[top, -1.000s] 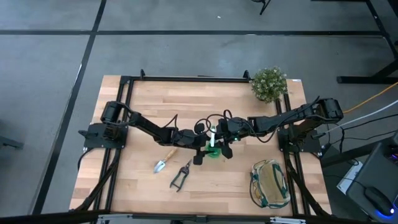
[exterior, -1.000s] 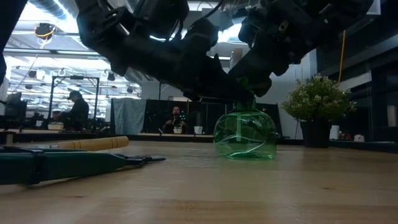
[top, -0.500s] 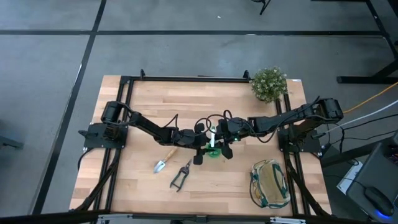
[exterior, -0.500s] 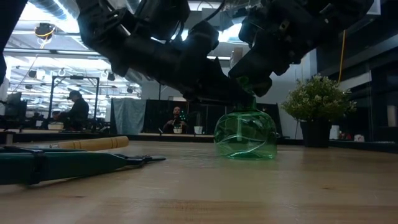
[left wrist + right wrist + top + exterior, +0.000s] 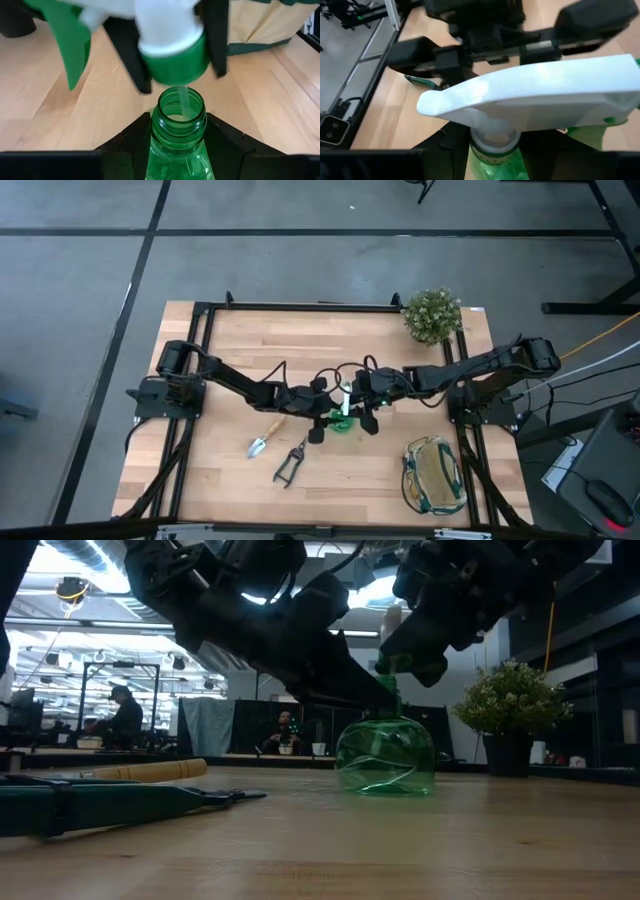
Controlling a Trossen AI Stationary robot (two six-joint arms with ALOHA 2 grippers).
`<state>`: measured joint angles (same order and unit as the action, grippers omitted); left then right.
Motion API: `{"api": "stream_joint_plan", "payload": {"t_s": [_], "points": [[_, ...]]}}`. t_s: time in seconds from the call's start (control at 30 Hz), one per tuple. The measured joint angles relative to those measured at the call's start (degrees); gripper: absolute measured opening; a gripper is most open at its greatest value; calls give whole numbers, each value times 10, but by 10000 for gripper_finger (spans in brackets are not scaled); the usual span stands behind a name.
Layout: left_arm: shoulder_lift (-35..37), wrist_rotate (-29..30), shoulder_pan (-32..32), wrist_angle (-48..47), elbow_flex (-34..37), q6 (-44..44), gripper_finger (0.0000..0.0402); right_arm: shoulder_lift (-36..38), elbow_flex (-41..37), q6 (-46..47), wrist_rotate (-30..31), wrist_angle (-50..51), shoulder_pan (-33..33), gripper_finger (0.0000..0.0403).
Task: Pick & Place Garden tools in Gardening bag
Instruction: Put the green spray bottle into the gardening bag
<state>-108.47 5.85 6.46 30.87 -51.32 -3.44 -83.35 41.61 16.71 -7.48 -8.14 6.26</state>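
Note:
The green translucent spray bottle [image 5: 342, 423] stands on its base at mid-table, also in the low view [image 5: 385, 755]. Its white spray head [image 5: 535, 95] with a green screw cap [image 5: 172, 62] is off the open neck [image 5: 177, 107]. My left gripper [image 5: 333, 420] is shut on the bottle. My right gripper [image 5: 354, 410] is shut on the spray head. The wooden-handled trowel [image 5: 265, 438] and the green-handled shears [image 5: 291, 462] lie on the table left of the bottle. The beige bag [image 5: 433, 475] stands at the near right. My left gripper pinches the bottle's neck [image 5: 176, 131], just below the open mouth, between its two fingers. They come in level from the table's left. The bottle is upright, its base [image 5: 385, 790] on the table. My right gripper pinches the spray head's green screw cap [image 5: 197, 60] between its two fingers [image 5: 216, 40], coming level from the table's right. The head hangs just above the bottle's mouth, clear of it. Its thin dip tube [image 5: 184, 102] still reaches down into the neck.
A bushy potted plant [image 5: 432, 315] stands at the far right corner, and also shows in the low view [image 5: 510, 705]. The shears [image 5: 110, 805] and the trowel handle [image 5: 150, 771] lie low at the left. Bare wood lies near the front edge. People sit in the room behind.
My right gripper has gone up a little with the spray head. The bottle, held by my left gripper, has slid slightly toward the table's left, still on its base.

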Motion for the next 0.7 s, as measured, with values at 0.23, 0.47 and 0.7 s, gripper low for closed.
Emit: {"api": "stream_joint_plan", "payload": {"t_s": [0.23,0.47,0.7], "points": [[1,-22,-12,2,1,-5,150,-6,0,-9,25,-4,15,150],[0,-19,-13,9,1,-5,150,-16,0,-58,43,-8,17,162],[0,-17,-13,9,2,-11,150,-40,0,-48,30,-50,17,199]]}}
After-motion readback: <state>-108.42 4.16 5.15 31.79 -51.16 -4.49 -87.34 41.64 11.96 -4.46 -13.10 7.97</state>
